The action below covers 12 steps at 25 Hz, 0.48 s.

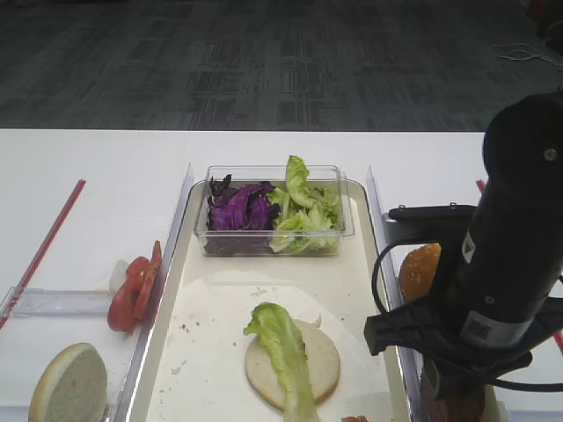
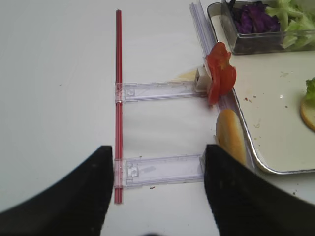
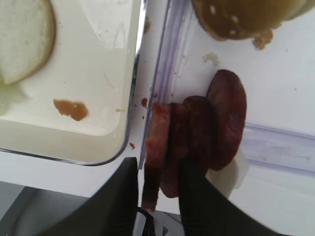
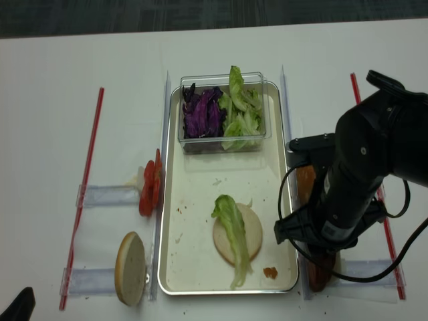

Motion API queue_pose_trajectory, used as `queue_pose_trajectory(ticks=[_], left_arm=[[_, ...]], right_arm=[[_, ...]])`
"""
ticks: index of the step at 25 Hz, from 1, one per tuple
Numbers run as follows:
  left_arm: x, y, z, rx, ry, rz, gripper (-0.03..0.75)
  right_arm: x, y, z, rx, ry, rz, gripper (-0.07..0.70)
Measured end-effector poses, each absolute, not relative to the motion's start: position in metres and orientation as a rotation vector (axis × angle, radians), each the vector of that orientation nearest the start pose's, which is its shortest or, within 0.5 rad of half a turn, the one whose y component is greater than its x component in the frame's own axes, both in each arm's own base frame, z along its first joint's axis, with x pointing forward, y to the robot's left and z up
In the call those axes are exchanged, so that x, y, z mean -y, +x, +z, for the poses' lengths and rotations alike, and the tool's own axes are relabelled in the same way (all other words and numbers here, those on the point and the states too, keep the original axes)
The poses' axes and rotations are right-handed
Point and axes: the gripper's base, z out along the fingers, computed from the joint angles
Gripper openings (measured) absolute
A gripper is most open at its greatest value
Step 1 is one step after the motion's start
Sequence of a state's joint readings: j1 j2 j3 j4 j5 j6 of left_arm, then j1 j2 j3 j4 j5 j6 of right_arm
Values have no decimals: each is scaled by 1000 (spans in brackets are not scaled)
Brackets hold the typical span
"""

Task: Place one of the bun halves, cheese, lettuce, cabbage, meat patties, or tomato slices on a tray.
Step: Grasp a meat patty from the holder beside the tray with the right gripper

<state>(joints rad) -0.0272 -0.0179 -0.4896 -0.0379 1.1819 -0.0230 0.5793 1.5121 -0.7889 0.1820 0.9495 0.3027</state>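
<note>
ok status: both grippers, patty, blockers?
Right gripper jaws straddling the pinker end meat patty, grip not confirmed. Left gripper open, empty. Tray alongside, nothing blocking.

Purple cabbage (image 1: 237,209), grn lettuce (image 1: 283,356)

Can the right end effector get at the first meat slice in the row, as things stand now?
Probably yes. The right end effector already has a finger on each side of the pinker end meat slice, standing on edge beside the tray.
</note>
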Motion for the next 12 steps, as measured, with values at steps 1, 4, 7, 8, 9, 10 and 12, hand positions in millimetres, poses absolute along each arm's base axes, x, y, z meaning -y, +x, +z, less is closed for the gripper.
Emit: queue_pose_trajectory(ticks=[1, 4, 7, 8, 9, 10, 12], left_arm=[[3, -12, 265, -2158, 9, -75, 391], [3, -12, 265, -2158, 9, -75, 391], [3, -12, 265, -2158, 9, -75, 391], [3, -12, 265, -2158, 9, -75, 391], [3, -12, 265, -2158, 9, -75, 391], [3, -12, 265, -2158, 9, -75, 391], [3, -12, 265, -2158, 9, -75, 391]], right_arm=[[-140, 190, 186, -3201, -273, 201, 241], [-140, 190, 186, -3204, -275, 198, 213], [-140, 189, 186, -3210, -276, 194, 189], [-140, 189, 186, -3212, -276, 194, 186], [-140, 189, 186, -3213, -277, 193, 184], [-140, 189, 186, -3214, -279, 190, 183], [-139, 189, 186, -3214, -282, 190, 176]])
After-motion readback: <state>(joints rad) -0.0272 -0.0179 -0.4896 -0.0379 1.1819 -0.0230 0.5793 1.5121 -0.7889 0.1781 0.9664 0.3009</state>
